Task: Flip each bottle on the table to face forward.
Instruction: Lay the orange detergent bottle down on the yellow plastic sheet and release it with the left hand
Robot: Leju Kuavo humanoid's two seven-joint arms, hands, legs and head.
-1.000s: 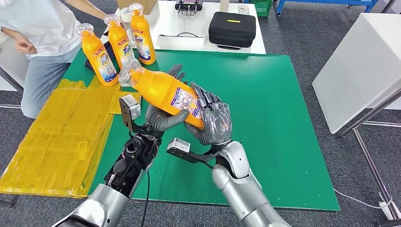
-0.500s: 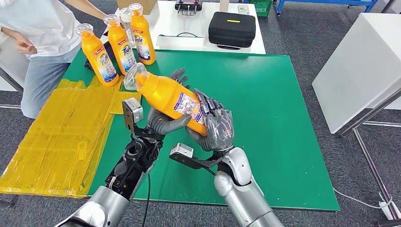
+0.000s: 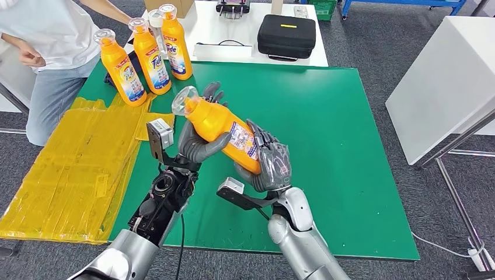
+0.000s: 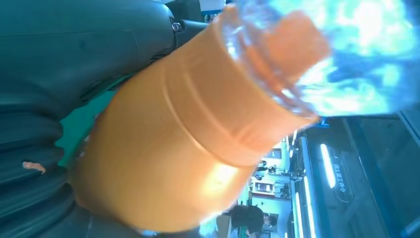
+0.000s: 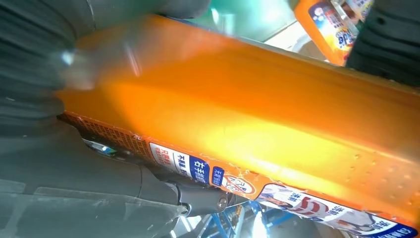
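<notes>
Bottle [image 3: 225,133] of orange detergent hangs tilted above the green surface [image 3: 344,146], clear cap up and toward the far left, base down toward the robot. Only the right hand clamps it. The left hand [image 3: 195,142] is starting to close around the upper body just under the shoulder, thumb across the near side; the right hand [image 3: 269,166] cups the lower body and base from the right. A printed label faces up and toward the right hand, which covers part of it.

Three more orange bottles [image 3: 146,55] stand upright in a row at the far left corner, labels toward the robot. A person [image 3: 44,41] sits just beyond them, and yellow plastic sheets [image 3: 76,175] lie over the left edge.

The bottle looks like a stiff plastic one, probably full and fairly heavy, with a smooth glossy wall that could slip under a loose hold. The wide body is the safe place to grip; the clear cap [image 4: 322,44] looks thin and should not take load. One hand high and one low, as now, suits turning it about its long axis.
</notes>
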